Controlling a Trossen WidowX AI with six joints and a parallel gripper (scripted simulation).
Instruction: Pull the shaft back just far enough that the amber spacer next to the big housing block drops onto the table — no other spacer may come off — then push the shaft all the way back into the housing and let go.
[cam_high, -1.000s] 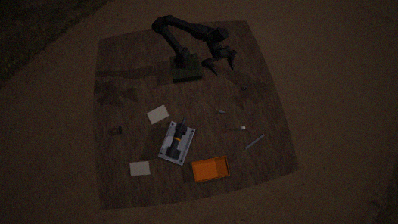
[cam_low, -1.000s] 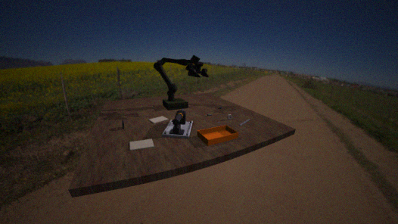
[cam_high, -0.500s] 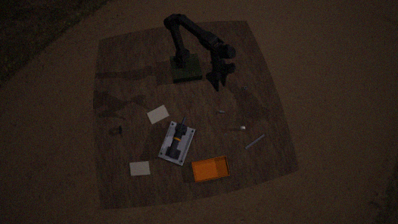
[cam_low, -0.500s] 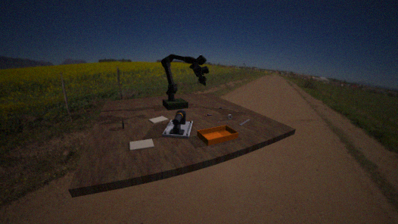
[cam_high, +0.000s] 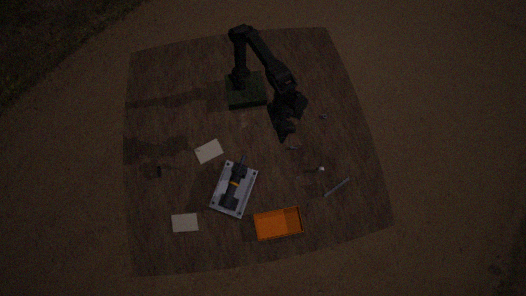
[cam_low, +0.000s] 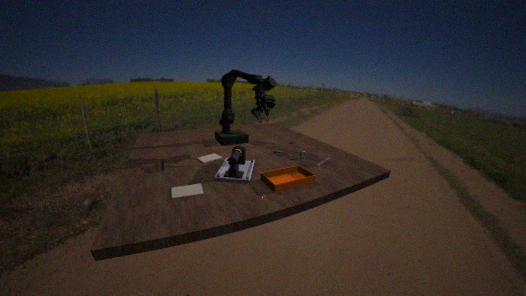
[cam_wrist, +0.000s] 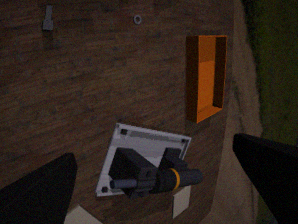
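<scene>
The pale fixture plate (cam_high: 248, 192) (cam_low: 248, 173) (cam_wrist: 150, 144) lies on the table. On it stands the big dark housing block (cam_high: 240, 171) (cam_wrist: 131, 167), with the thin shaft end (cam_high: 243, 159) (cam_wrist: 122, 184) sticking out of it. An amber spacer (cam_high: 234, 184) (cam_wrist: 175, 178) sits around the dark assembly, between the big block and the thick far end (cam_wrist: 194, 176). Other spacers cannot be told apart in the dim light. My gripper (cam_high: 286, 134) (cam_low: 259, 116) (cam_wrist: 156, 152) is open and empty, high above the table and well away from the shaft, on the robot-base side of the plate.
An orange tray (cam_high: 270, 226) (cam_low: 295, 183) (cam_wrist: 192, 80) stands beside the plate. Two pale cards (cam_high: 209, 151) (cam_high: 185, 222) lie near it. A grey rod (cam_high: 337, 187) (cam_low: 323, 161), a white round part (cam_high: 321, 169) and small metal parts lie beyond. A small dark thing (cam_high: 159, 171) (cam_low: 162, 164) stands at the left.
</scene>
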